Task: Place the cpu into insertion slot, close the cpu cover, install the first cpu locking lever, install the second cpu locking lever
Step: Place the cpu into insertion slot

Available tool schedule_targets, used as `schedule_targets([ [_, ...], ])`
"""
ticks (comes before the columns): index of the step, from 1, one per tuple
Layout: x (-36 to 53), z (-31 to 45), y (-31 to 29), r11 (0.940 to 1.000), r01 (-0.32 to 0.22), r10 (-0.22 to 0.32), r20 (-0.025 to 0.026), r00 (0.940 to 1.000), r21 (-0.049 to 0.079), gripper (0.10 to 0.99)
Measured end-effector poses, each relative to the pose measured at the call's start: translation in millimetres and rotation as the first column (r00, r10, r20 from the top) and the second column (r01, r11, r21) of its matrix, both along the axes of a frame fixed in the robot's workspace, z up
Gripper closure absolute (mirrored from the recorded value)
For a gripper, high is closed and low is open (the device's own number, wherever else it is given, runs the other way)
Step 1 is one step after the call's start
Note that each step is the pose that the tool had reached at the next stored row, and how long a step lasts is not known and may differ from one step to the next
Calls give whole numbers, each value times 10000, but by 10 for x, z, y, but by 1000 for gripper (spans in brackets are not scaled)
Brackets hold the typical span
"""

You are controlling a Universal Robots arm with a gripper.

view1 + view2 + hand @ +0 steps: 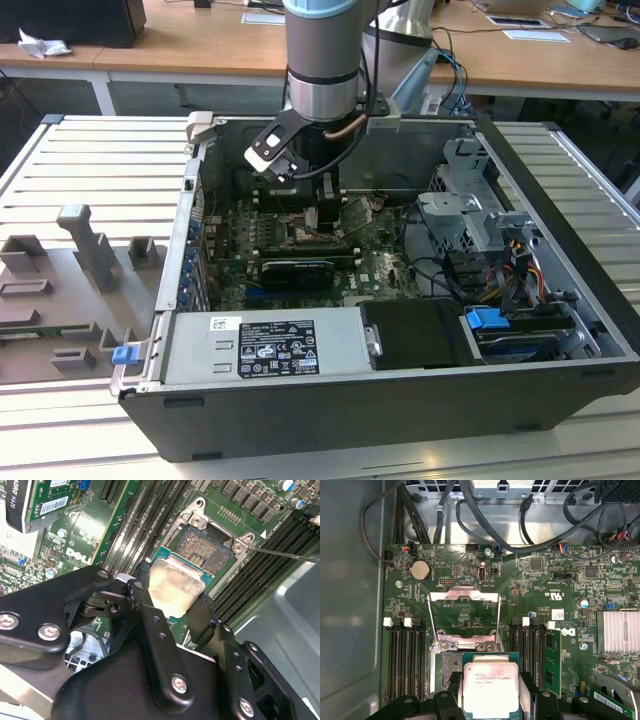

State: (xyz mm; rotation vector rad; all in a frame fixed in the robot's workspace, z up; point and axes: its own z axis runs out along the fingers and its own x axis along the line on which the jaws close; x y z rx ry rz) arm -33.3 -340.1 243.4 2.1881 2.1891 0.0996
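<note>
Hovering close over the open insertion slot [207, 547], the gripper [172, 594] held the cpu [490, 690] clamped by two opposite edges, not yet seated, with the cpu cover [464, 614] tipped back open, so seating, closing and both lever steps seemingly lay ahead.

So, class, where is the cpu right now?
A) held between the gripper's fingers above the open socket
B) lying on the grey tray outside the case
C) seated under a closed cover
A: in both wrist views the cpu sits clamped in the gripper over the bare socket, and the cpu cover is swung open.
</note>
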Motion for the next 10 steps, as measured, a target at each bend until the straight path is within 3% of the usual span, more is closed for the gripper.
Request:
schedule_targets([
  [6,0,-12,7,10000,12,-12,1,10000,1,549],
  [10,0,-22,46,10000,12,-12,-3,10000,0,549],
])
